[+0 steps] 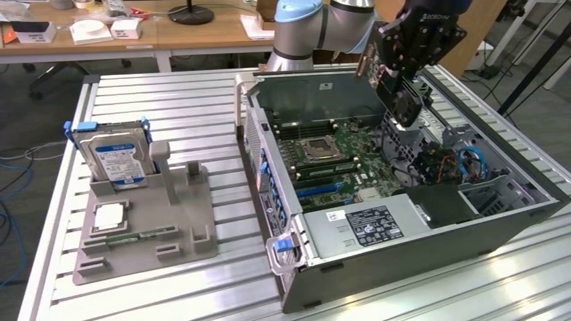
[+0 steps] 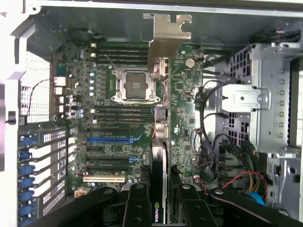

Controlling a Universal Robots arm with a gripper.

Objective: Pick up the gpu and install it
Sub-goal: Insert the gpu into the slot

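Over the open pc case [image 1: 419, 257], gripper [image 2: 161, 202] clamps gpu [image 2: 165, 45] edge-on.

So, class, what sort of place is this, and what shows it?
Probably a robotics lab or test workshop: a robot arm holds the gpu over an open computer case on a slatted metal table, with office desks behind.

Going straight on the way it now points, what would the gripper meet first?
Probably the green motherboard in the open grey computer case: the gripper, shut on the thin black gpu with silver bracket, points at it. Depth is unclear.
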